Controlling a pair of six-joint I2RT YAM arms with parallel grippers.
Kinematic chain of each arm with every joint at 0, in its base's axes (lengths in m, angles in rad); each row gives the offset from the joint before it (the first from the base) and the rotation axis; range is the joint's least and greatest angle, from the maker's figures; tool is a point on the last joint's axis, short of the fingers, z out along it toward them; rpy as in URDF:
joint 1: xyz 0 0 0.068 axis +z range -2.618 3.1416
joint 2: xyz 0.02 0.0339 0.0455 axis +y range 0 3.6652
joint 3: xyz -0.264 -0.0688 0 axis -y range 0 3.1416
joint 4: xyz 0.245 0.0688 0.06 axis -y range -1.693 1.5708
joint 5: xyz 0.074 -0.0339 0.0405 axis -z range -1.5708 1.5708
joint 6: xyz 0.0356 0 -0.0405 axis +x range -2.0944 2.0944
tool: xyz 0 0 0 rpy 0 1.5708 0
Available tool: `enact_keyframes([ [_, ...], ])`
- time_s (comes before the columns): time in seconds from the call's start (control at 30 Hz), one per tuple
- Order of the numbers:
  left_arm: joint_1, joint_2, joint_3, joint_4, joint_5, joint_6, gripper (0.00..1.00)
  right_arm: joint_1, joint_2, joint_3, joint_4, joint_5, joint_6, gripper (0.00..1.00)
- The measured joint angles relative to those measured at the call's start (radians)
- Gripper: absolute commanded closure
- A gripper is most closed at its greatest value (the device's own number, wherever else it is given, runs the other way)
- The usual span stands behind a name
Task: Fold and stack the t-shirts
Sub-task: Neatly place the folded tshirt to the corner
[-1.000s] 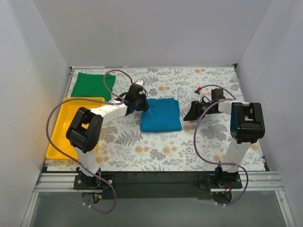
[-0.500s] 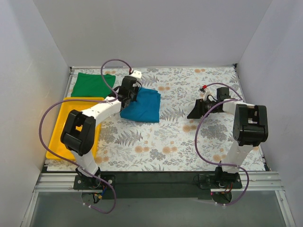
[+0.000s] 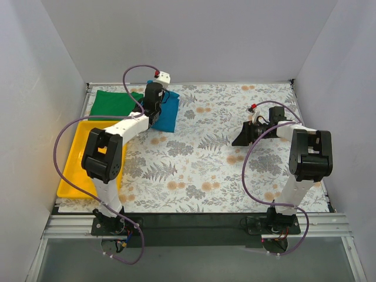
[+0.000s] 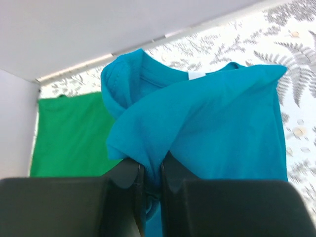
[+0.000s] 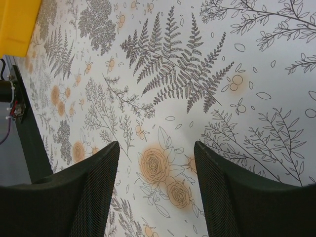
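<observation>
Edge of teal-blue t-shirt (image 4: 212, 123) tight within left pincer (image 4: 152, 173)

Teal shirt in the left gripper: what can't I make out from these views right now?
- Top external: the left gripper and its arm cover the teal shirt's left edge, so whether it overlaps the green shirt cannot be told.
- Left wrist: the gathered teal cloth hides the green shirt's right side; the fingers and bottom edge cut off the cloth below the grip.
- Right wrist: only tablecloth and a yellow tray corner; no shirt shows.
</observation>
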Motion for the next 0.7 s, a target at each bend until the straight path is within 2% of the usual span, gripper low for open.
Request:
enact_keyframes([
  [0.3,0.030,0.081,0.030,0.147,-0.079,0.146,1.00,-0.002,0.001,0.004,-0.021,-0.029,-0.013,0.32],
  [0.7,0.063,0.082,0.025,0.254,-0.104,0.283,1.00,-0.011,0.010,0.011,-0.027,-0.045,-0.023,0.32],
])
